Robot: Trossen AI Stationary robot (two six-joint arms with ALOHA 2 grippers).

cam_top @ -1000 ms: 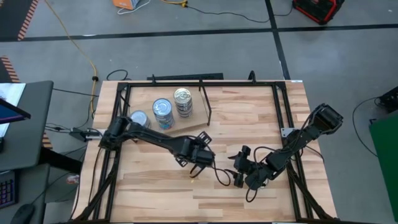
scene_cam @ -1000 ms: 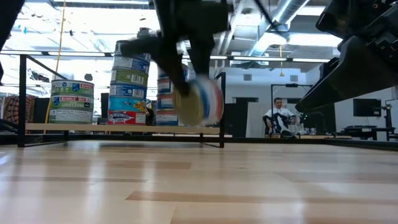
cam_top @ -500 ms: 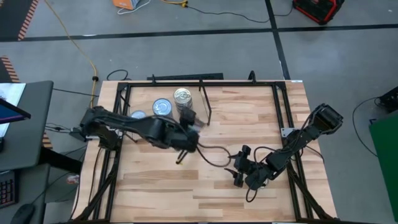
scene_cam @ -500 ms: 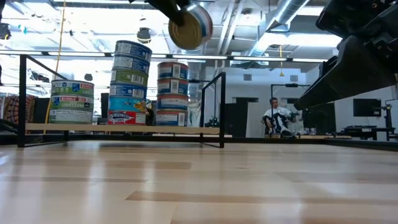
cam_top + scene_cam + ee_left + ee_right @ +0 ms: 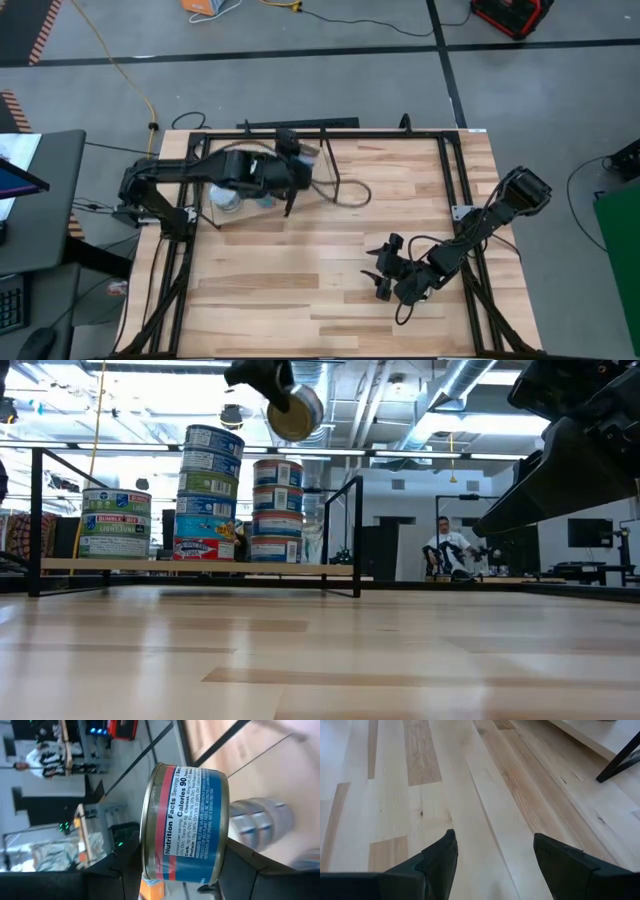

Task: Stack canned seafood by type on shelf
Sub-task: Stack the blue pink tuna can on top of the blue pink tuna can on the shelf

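My left gripper (image 5: 297,165) is shut on a flat round tin (image 5: 185,822) with a blue and red label and a gold lid. It holds the tin (image 5: 296,415) high above the shelf (image 5: 140,566), over the right-hand stack (image 5: 277,510). Three stacks of tins stand on the shelf board: a short one (image 5: 115,520), a tall one (image 5: 208,490) and that right-hand one. In the high view the left arm covers most of them. My right gripper (image 5: 378,272) is open, low over the table's right half, touching nothing (image 5: 492,855). My left gripper pinches the tin between its two fingers (image 5: 125,870), one on each flat end; the label wall (image 5: 192,835) faces the wrist camera. The tin is lifted clear and sits on edge, its gold lid (image 5: 292,420) turned toward the table's near side.
A black rod frame (image 5: 357,530) stands at the shelf's right end, and a black rail (image 5: 120,449) runs level with the tall stack's upper tins. Bare butcher-block table (image 5: 330,310) lies near and right of the shelf. A person sits in the room beyond (image 5: 445,550).
My left gripper, still shut on the tin, has risen from just above mid-table and swung toward the far-left, ending over the shelf stacks. The tin has been carried from low over the table to above the top of the right-hand stack.
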